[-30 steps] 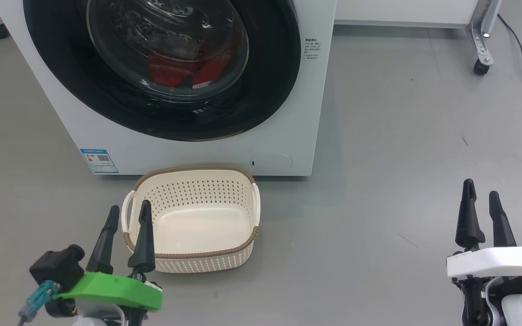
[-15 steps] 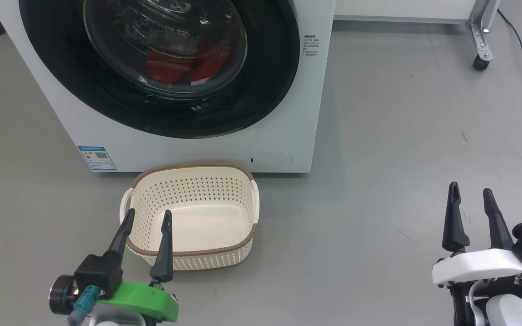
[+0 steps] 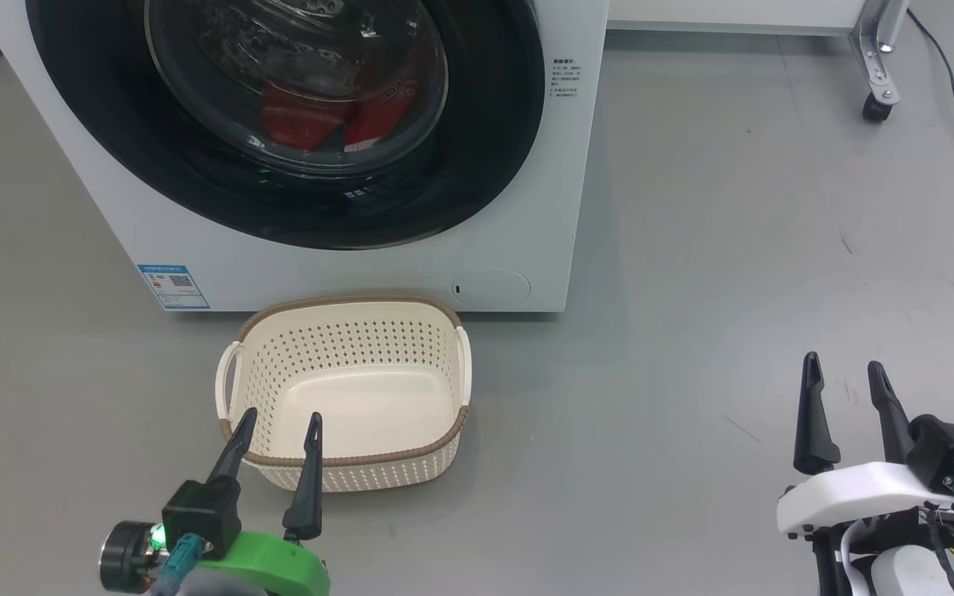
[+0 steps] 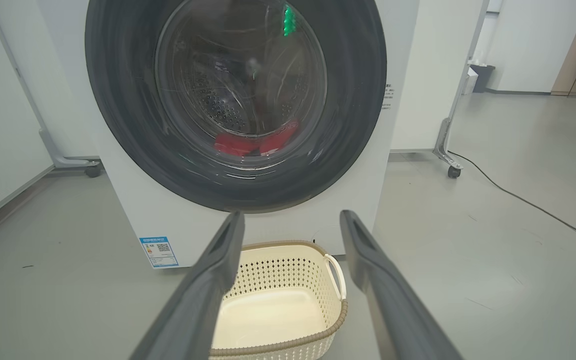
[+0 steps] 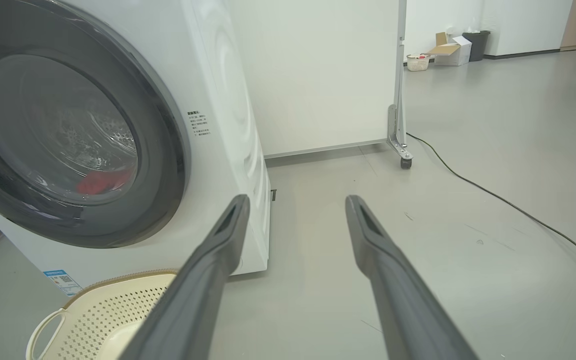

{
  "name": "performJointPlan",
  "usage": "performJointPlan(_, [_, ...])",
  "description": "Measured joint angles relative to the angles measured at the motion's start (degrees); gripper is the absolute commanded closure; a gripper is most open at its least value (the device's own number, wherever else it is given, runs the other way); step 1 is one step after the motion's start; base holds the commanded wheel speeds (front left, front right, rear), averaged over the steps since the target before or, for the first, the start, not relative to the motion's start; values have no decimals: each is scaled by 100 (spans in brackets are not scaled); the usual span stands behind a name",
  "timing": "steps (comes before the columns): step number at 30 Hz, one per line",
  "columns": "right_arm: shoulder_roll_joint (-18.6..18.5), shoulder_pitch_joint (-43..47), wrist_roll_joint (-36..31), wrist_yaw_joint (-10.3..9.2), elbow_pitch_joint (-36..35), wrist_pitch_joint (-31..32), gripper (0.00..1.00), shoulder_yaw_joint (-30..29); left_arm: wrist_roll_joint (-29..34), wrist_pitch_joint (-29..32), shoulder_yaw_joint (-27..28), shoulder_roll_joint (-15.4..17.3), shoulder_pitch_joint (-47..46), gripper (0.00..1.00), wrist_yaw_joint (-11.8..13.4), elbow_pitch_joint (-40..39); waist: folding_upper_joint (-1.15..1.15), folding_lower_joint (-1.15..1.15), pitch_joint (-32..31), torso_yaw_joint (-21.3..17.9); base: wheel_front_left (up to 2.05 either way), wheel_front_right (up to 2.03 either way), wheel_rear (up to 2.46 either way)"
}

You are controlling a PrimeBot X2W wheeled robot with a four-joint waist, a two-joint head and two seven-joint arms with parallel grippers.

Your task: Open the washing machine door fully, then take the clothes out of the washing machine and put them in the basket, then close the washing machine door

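The basket (image 3: 361, 457) sits just ahead of your left hand (image 3: 282, 414), wide and empty; your right hand (image 3: 844, 362) is wide, empty too.

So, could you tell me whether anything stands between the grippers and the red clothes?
Yes: the large round glossy black door with a clear glass centre is shut in front of the bright red fabric clothes. The left gripper and right gripper, both open, are short of it.

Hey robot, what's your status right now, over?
Both grippers open, holding nothing: left gripper near the basket, right gripper over the floor. Door shut, red clothes inside. Basket empty, on the floor below the door.
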Motion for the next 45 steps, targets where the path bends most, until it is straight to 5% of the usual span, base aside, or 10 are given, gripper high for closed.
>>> performJointPlan(45, [36,-24,0,-53,181,56,0,80,-354,0,-236,0,-197,0,201,275,0,0,-11,8,0,0,0])
